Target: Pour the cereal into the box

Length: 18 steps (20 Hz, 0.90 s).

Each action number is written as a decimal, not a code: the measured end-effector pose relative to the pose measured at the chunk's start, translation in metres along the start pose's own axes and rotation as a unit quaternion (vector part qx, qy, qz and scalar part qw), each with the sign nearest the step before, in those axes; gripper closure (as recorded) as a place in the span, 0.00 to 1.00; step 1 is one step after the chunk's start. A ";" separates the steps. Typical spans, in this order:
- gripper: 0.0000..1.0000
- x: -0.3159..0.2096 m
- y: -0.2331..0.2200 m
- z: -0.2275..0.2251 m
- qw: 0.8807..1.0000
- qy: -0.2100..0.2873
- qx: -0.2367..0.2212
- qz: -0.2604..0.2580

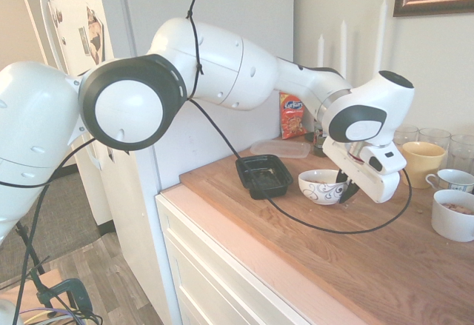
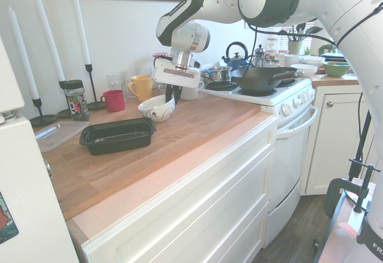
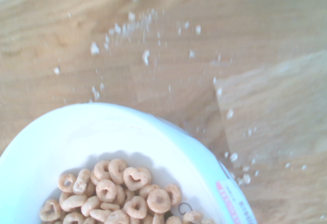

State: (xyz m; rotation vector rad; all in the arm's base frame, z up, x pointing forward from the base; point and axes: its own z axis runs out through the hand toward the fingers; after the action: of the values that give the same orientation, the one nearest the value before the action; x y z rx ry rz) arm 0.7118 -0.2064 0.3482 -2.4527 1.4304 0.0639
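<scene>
The cereal (image 3: 122,193) is a heap of tan rings and hearts lying in a white swirl-patterned bowl (image 1: 320,186) (image 2: 157,108) (image 3: 102,132) on the wooden counter. My gripper (image 1: 346,186) (image 2: 172,98) is shut on the bowl's rim, on the side away from the box. The box (image 1: 264,175) (image 2: 116,136), a shallow black tray, lies empty on the counter a short way beyond the bowl, near the counter's front edge. Whether the bowl rests flat or is slightly tipped I cannot tell.
Crumbs (image 3: 145,56) dot the wood by the bowl. A clear flat container (image 1: 280,148) (image 2: 57,134) lies behind the box, an orange snack bag (image 1: 292,115) against the wall. A yellow mug (image 1: 422,158) (image 2: 141,87), red mug (image 2: 114,100), white cups (image 1: 453,214) and stove (image 2: 257,86) stand nearby.
</scene>
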 end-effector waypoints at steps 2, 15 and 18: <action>1.00 0.002 -0.002 -0.007 1.000 0.004 0.004 -0.001; 1.00 -0.049 -0.036 -0.105 0.996 0.081 -0.001 -0.048; 1.00 -0.091 -0.057 -0.096 0.992 0.102 -0.023 -0.064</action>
State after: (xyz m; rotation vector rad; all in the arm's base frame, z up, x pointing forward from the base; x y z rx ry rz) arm 0.7040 -0.1307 0.4702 -2.6464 1.3578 -0.1889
